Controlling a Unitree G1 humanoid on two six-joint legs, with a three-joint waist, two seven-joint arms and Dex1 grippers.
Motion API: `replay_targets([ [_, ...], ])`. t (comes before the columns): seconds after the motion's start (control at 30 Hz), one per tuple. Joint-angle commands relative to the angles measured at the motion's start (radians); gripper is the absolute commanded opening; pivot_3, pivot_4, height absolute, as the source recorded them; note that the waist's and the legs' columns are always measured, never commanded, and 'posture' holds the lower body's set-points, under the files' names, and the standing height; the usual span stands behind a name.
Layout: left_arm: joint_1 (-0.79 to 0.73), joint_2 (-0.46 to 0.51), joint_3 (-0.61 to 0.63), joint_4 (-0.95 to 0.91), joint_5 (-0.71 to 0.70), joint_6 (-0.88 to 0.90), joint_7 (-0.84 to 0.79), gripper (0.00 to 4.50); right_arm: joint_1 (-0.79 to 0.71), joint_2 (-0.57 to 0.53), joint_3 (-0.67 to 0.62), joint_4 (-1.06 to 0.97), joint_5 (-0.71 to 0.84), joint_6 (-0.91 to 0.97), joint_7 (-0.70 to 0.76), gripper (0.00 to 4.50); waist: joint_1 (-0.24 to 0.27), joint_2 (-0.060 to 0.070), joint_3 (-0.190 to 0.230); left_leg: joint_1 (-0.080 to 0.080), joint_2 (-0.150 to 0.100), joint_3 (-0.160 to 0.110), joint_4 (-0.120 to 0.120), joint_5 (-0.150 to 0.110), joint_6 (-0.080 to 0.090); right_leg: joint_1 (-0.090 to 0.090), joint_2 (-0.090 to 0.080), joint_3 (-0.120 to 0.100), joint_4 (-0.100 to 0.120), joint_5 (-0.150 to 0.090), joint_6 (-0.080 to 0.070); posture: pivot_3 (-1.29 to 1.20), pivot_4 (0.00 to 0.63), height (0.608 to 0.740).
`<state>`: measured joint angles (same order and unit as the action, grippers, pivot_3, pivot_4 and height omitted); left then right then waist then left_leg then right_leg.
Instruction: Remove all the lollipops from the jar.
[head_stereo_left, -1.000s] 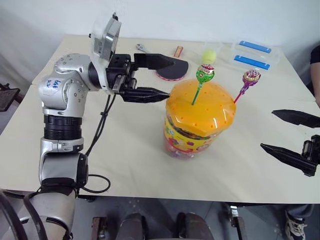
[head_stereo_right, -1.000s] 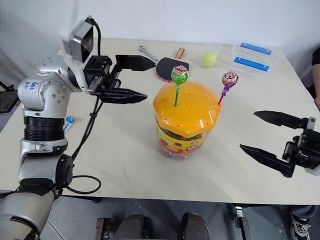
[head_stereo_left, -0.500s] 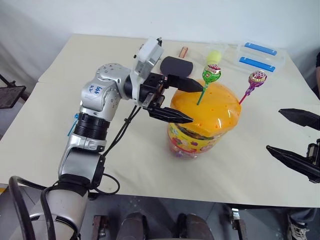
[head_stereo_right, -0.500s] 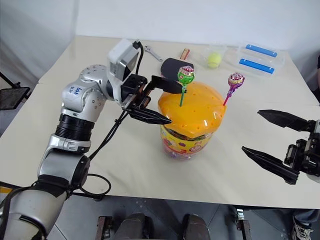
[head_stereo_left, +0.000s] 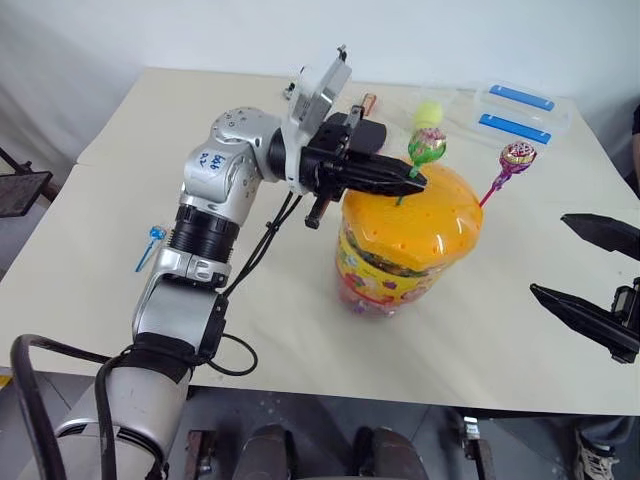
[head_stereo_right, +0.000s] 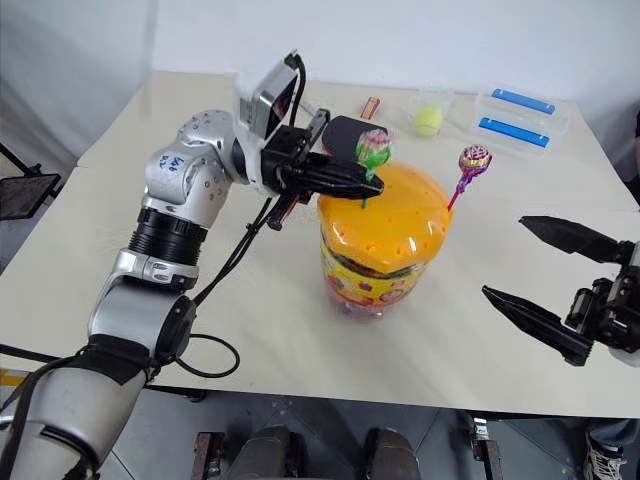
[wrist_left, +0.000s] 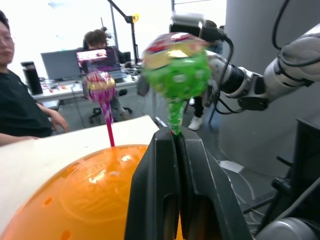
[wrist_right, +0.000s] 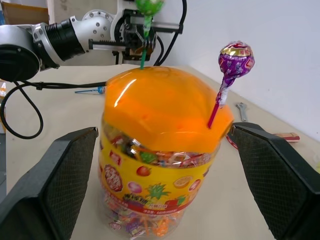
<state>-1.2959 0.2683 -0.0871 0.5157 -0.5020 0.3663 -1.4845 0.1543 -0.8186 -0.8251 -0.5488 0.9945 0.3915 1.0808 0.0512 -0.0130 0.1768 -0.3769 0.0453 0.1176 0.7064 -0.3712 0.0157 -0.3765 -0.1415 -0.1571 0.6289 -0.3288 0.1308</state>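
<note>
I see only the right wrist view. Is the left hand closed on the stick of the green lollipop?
Observer: Yes. The left hand is shut on the stick just under the head of the green lollipop.
Operator: Where is the blue lollipop?
Observer: The blue lollipop lies on the table beside the left arm, outside the jar.
Operator: What is behind the jar?
Observer: A yellow-green ball and clear boxes with blue strips.

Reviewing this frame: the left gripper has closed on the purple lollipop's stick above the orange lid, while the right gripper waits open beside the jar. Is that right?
Not quite. The left gripper has closed on the green lollipop, as the left wrist view shows; the purple lollipop stands untouched in the orange lid. The right gripper does wait open beside the jar.
</note>
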Motion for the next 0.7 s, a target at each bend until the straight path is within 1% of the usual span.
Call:
replay_targets([
  [0.03,-0.08,0.0,0.058,0.023,0.0,-0.037,0.045,0.03,-0.005,-0.011,-0.016,-0.004,0.002,-0.017,-0.007,4.5,0.0,0.0,0.0,0.0,0.0,0.0,0.0,0.0,0.0,0.0,0.0,0.0,0.0,0.0,0.0,0.0,0.15,0.74],
  [0.2,-0.156,0.043,0.084,0.057,0.04,-0.025,0.138,0.03,-0.023,-0.029,-0.017,0.01,0.005,-0.007,-0.008,4.5,-0.001,0.0,0.0,0.0,0.0,0.0,0.0,0.0,0.0,0.0,0.0,0.0,0.0,0.0,0.0,0.0,0.15,0.74],
  [0.3,-0.215,0.109,0.098,0.072,0.091,0.155,0.329,0.03,-0.032,-0.04,-0.012,0.017,0.013,-0.001,-0.001,4.5,-0.003,0.0,0.0,0.0,0.0,0.0,-0.001,0.0,0.0,0.0,0.0,0.0,0.0,0.0,0.0,0.0,0.15,0.74],
  [0.37,-0.232,0.16,0.081,0.078,0.137,0.257,0.414,0.03,-0.038,-0.047,-0.01,0.021,0.019,0.002,0.0,4.5,-0.004,0.0,0.0,0.0,0.0,0.0,-0.001,0.0,0.0,0.0,0.0,0.0,0.0,0.0,0.0,0.0,0.15,0.74],
  [0.47,-0.208,0.258,0.007,0.047,0.238,0.388,0.488,0.03,-0.047,-0.057,-0.003,0.035,0.017,0.005,0.005,4.5,-0.006,0.0,0.0,0.001,0.0,0.0,-0.003,0.0,0.0,0.0,0.0,0.0,0.0,0.0,0.0,0.0,0.15,0.74],
  [0.57,-0.126,0.403,-0.13,0.03,0.387,0.543,0.528,0.03,-0.059,-0.065,0.014,0.054,0.01,0.005,0.014,4.5,-0.008,0.001,0.0,0.002,0.0,0.001,-0.004,0.0,0.0,0.0,0.0,0.001,0.0,0.0,0.0,0.0,0.15,0.74],
  [0.63,-0.08,0.461,-0.169,0.002,0.417,0.638,0.538,0.03,-0.068,-0.069,0.024,0.064,0.007,0.005,0.018,4.5,-0.013,0.001,0.0,0.003,0.0,0.001,-0.005,0.0,0.0,0.0,0.001,0.001,0.0,0.0,0.0,0.0,0.15,0.74],
  [0.7,-0.002,0.539,-0.23,-0.075,0.435,0.754,0.512,0.03,-0.082,-0.076,0.042,0.079,0.001,0.005,0.024,4.5,-0.018,0.001,0.0,0.002,0.0,0.001,-0.005,0.0,-0.001,-0.001,0.001,0.001,0.0,0.0,0.0,0.0,0.15,0.74],
])
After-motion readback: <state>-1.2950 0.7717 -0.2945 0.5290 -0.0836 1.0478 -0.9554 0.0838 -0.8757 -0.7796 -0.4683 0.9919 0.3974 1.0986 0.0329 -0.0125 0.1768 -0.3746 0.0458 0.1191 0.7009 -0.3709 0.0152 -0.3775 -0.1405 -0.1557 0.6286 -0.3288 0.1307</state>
